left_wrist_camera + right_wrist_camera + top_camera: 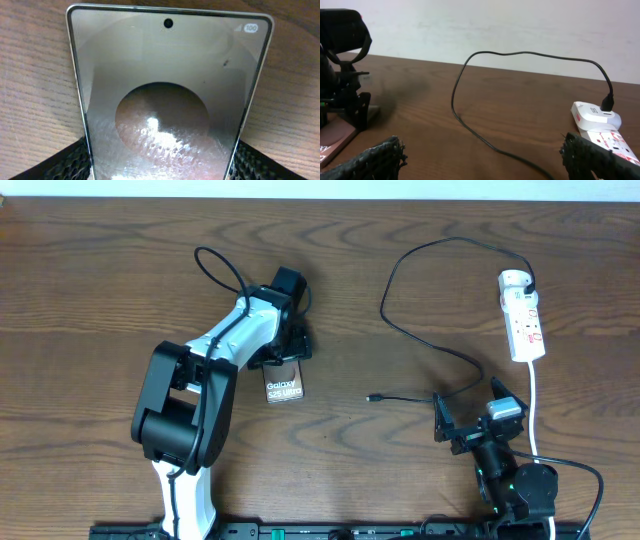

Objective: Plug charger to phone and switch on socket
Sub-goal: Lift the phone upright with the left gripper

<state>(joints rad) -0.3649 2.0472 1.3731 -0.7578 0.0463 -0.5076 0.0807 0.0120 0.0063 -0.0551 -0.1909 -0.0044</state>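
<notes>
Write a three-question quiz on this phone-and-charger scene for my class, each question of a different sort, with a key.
1. True or false: the cable tip is plugged into the phone.
2. The left hand is: A. at one end of the phone; B. at the cable tip; C. raised, away from everything.
3. Fill in: the right hand is ____ (open or shut), with nothing between its fingers.

Key
1. False: the tip lies apart from the phone.
2. A
3. open
</notes>
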